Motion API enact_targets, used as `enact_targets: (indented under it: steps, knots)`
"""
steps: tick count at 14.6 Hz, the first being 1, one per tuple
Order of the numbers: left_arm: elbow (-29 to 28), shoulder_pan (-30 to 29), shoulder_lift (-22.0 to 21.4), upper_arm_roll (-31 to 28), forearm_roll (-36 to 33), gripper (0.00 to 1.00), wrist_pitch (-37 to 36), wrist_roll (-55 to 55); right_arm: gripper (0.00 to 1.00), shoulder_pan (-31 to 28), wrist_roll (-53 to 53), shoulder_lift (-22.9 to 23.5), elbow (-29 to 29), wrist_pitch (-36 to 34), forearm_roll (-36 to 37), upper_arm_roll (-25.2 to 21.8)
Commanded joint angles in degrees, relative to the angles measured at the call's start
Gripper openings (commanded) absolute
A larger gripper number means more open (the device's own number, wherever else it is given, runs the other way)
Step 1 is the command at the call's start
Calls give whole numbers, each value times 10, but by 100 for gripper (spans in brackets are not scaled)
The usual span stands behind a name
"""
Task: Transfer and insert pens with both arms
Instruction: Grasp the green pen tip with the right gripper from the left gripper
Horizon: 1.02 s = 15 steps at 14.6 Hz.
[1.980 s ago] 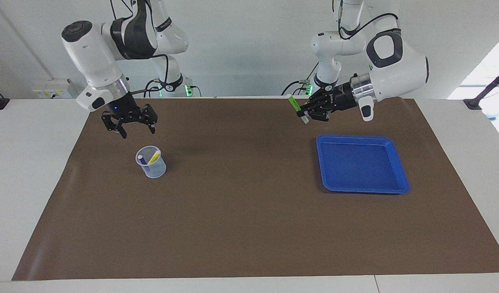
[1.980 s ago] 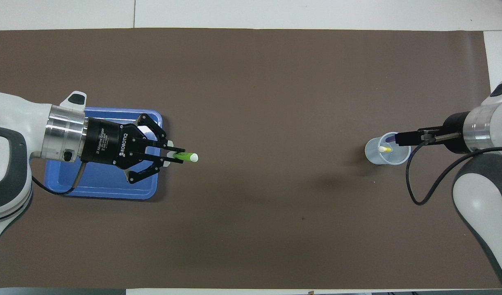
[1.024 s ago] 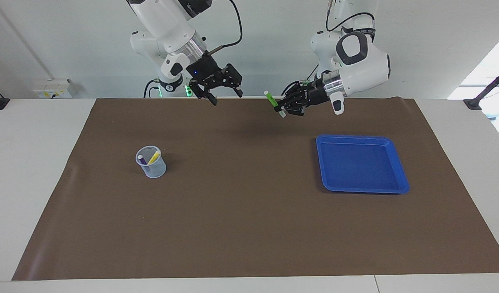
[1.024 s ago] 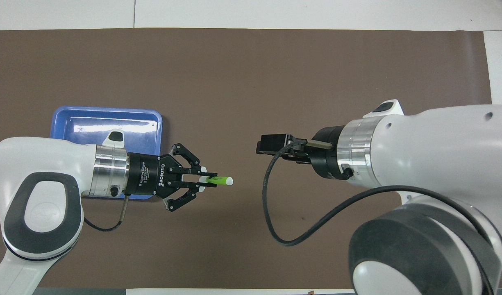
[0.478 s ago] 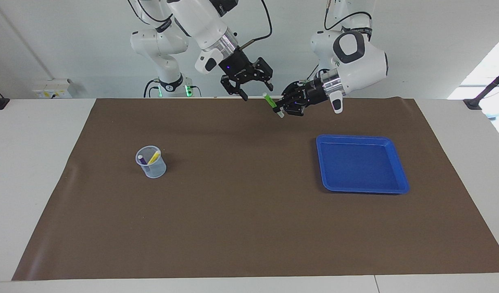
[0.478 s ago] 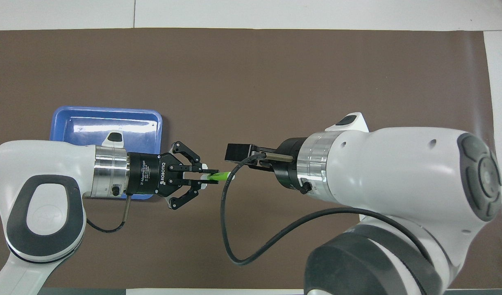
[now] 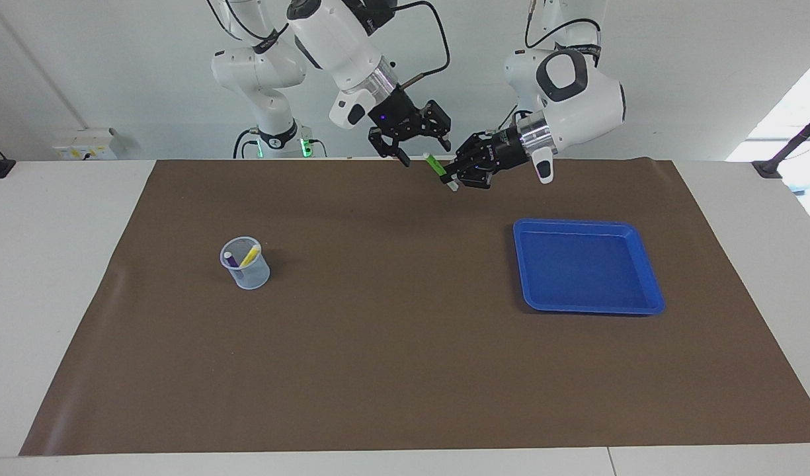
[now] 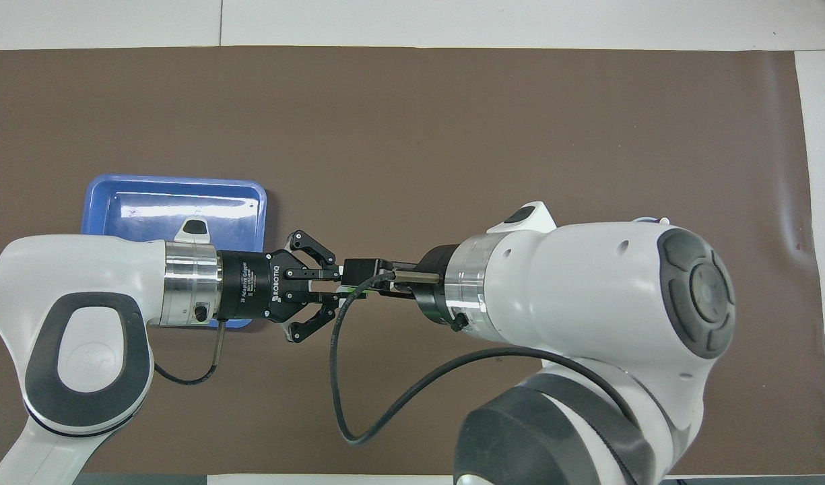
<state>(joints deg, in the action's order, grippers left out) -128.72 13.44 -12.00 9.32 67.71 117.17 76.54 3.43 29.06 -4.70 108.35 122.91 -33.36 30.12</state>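
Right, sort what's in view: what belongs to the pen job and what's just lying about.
In the job:
- green pen, held by the left gripper
- right gripper, open, up beside the green pen
- purple pen and yellow pen, in the cup
- tray, holding no pens

Lying about:
- brown mat
- two black stands

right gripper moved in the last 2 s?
Yes. The right gripper went up from over the cup toward the blue tray's end, meeting the green pen.

Left gripper (image 8: pixel 333 283) body, white print: "ROBOTIQ"; smaller line beside it reads partly "2F Adaptive Gripper".
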Motion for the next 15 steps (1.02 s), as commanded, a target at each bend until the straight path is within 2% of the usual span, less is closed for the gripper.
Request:
enact_targets:
  steps: [1,15]
  knots:
    - [-20,9,-21,-5,11,0,13,11,100,-4,0,-15,19,1,-7,11]
    - [-20,9,-20,-6,11,0,18,19,92,-5,1,-15,32,52,10,9]
